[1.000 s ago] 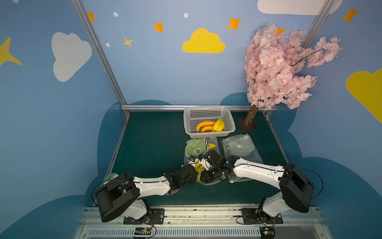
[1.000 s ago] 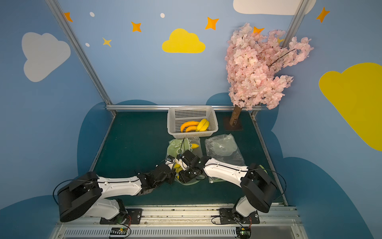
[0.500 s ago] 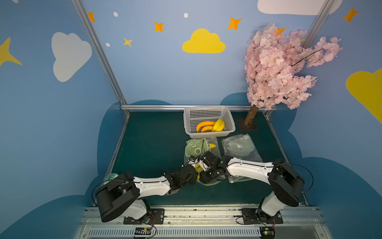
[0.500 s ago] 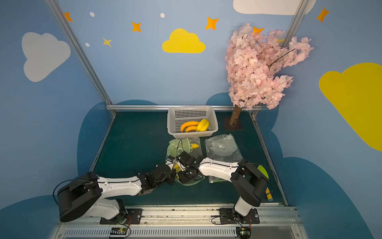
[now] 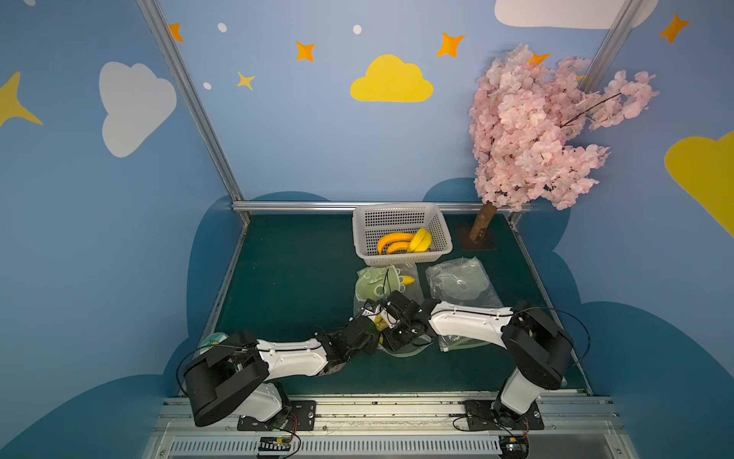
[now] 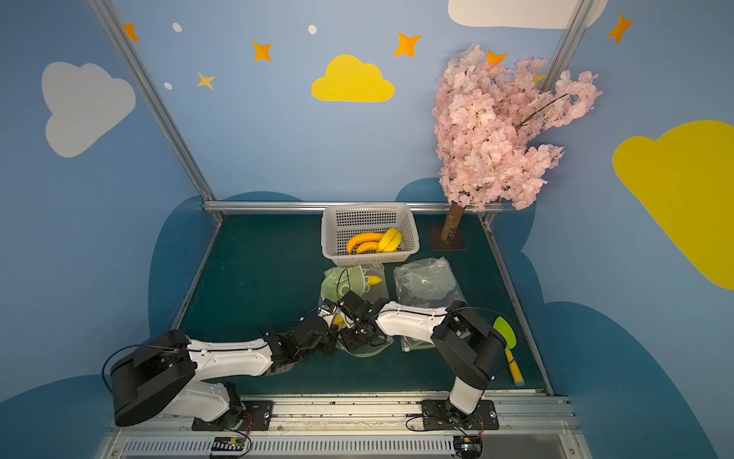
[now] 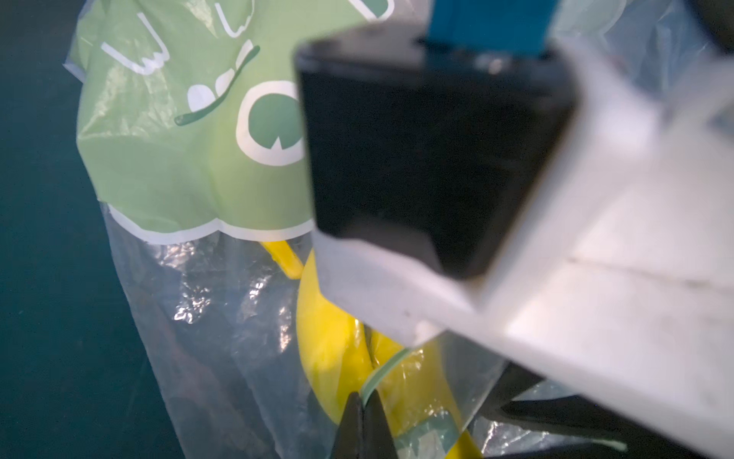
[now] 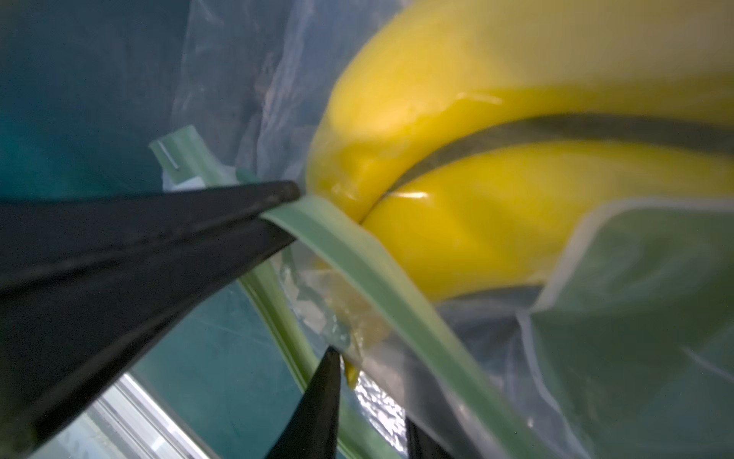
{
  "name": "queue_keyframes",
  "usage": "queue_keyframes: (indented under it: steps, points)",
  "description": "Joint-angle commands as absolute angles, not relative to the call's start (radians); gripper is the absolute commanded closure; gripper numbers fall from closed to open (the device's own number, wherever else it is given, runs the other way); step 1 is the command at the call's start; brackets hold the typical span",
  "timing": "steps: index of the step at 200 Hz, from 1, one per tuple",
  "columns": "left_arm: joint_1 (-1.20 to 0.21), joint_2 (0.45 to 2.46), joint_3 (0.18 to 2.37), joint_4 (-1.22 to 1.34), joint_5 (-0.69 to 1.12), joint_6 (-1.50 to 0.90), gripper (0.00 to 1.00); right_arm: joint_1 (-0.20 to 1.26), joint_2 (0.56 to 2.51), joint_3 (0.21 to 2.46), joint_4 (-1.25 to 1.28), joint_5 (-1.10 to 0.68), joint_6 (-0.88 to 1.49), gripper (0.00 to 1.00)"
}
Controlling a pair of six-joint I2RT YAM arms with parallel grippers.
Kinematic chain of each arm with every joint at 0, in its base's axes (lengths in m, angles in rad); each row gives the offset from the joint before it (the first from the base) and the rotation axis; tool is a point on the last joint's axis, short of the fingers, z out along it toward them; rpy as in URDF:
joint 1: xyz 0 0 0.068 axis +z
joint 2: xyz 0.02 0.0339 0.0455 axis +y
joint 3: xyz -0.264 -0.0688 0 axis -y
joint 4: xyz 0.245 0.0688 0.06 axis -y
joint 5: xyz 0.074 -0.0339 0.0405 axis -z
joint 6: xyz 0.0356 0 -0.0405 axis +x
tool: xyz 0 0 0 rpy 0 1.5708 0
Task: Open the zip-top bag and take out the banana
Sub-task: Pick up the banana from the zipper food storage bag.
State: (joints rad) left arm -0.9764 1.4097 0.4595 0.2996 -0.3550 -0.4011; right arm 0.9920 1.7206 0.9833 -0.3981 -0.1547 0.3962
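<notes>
Green-rimmed zip-top bag (image 7: 178, 167) (banana (image 7: 325, 357) inside), rim tight within left gripper (image 7: 362, 399)

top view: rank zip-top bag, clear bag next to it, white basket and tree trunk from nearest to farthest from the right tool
From the right tool, in a top view:
1. zip-top bag: at the tool itself, mid-table.
2. clear bag: just to the right of the zip-top bag.
3. basket: behind both bags.
4. tree trunk: back right corner.
</notes>
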Motion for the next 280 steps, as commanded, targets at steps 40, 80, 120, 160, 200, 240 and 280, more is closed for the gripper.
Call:
queue_keyframes:
  steps: [40, 80, 120, 160, 200, 240, 280]
  points:
    - [-0.979, 1.396, 0.44, 0.302, -0.354, -0.418, 0.97, 1.002, 1.758, 1.022, -0.404, -0.164, 0.392, 0.83]
    - [-0.979, 1.405, 0.438, 0.287, -0.401, -0.452, 0.97, 0.993, 1.744, 1.008, -0.412, -0.209, 0.385, 1.0]
    - [-0.979, 1.387, 0.432, 0.269, -0.438, -0.432, 0.97, 0.947, 1.663, 0.932, -0.391, -0.297, 0.38, 1.0]
    - [-0.979, 1.379, 0.428, 0.258, -0.456, -0.43, 0.97, 0.928, 1.618, 0.908, -0.39, -0.375, 0.364, 1.0]
    - [-0.976, 1.396, 0.458, 0.235, -0.474, -0.428, 0.97, 0.93, 1.575, 0.896, -0.405, -0.492, 0.334, 1.0]
    - [-0.983, 1.468, 0.507, 0.243, -0.479, -0.412, 0.97, 0.895, 1.495, 0.881, -0.431, -0.575, 0.315, 1.0]
    - [-0.968, 1.47, 0.515, 0.258, -0.507, -0.44, 0.97, 0.937, 1.504, 0.965, -0.614, -0.525, 0.247, 1.0]
